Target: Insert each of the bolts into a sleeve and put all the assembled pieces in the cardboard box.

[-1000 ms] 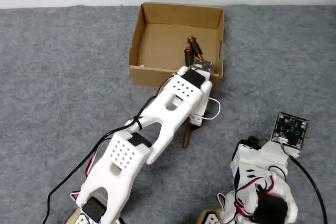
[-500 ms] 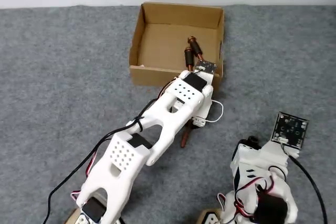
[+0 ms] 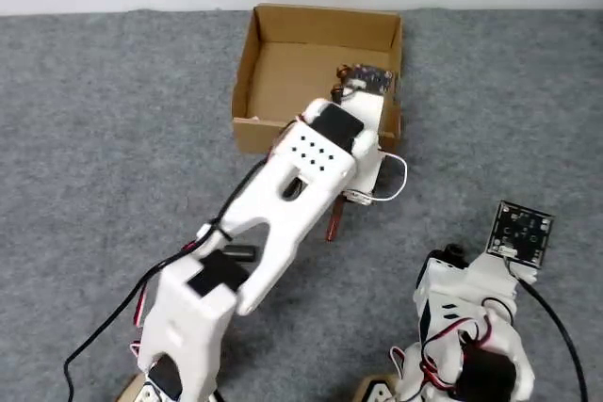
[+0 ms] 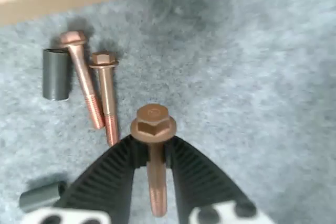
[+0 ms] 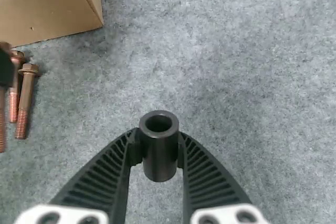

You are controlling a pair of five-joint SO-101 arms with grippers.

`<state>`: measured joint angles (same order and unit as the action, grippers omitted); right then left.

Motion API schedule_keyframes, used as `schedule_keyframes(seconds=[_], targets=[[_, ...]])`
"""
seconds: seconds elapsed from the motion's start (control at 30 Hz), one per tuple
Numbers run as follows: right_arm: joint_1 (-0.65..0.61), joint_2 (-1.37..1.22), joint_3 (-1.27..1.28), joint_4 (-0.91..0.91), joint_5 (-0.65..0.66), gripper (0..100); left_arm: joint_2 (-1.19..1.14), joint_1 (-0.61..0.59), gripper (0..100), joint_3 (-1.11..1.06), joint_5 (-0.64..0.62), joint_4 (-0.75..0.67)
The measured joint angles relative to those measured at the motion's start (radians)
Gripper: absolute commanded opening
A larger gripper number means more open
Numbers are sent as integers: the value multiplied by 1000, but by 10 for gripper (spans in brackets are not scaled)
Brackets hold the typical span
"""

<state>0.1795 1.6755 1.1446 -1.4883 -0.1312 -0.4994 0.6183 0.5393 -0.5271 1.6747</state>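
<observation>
Gripping a copper bolt (image 4: 153, 121) just under its hex head, the left hand (image 4: 153, 148) has both ribbed black fingers (image 4: 113, 174) closed onto the shank, and the threaded end runs back between them. Just past the held bolt, two loose bolts (image 4: 97, 90) lie side by side on the grey table (image 3: 113, 138), nearly parallel, with their heads pointing toward the cardboard box (image 3: 325, 21). A grey sleeve (image 4: 56, 73) lies on its side right next to the head of the outer one. A second sleeve (image 4: 41, 195) lies apart from these, close to the base of the hand.

From above, the left arm (image 3: 283, 185) stretches across the table, its wrist over the near right corner of the open box, and the copper bolt pokes out below it, above the table just in front of the box.

The right hand (image 5: 158, 153) is closed on a dark sleeve (image 5: 158, 145), pinched between its two fingers with the open bore facing the wrist. It is held above bare table, well clear of the box corner and the loose bolts. The right arm (image 3: 471, 327) sits folded at the near right edge of the table.
</observation>
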Motion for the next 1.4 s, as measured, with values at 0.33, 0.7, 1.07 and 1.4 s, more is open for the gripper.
schedule_keyframes(seconds=[0.33,0.7,1.07,1.4], targets=[[-26,0,0,0,0,8,397,0,4,-328,0,-52],[-249,64,0,0,0,9,990,-18,4,-997,0,-408],[-476,87,34,66,0,9,1496,-170,6,-1419,-6,-585],[-678,87,34,77,3,9,1910,-169,6,-1628,-6,-674]])
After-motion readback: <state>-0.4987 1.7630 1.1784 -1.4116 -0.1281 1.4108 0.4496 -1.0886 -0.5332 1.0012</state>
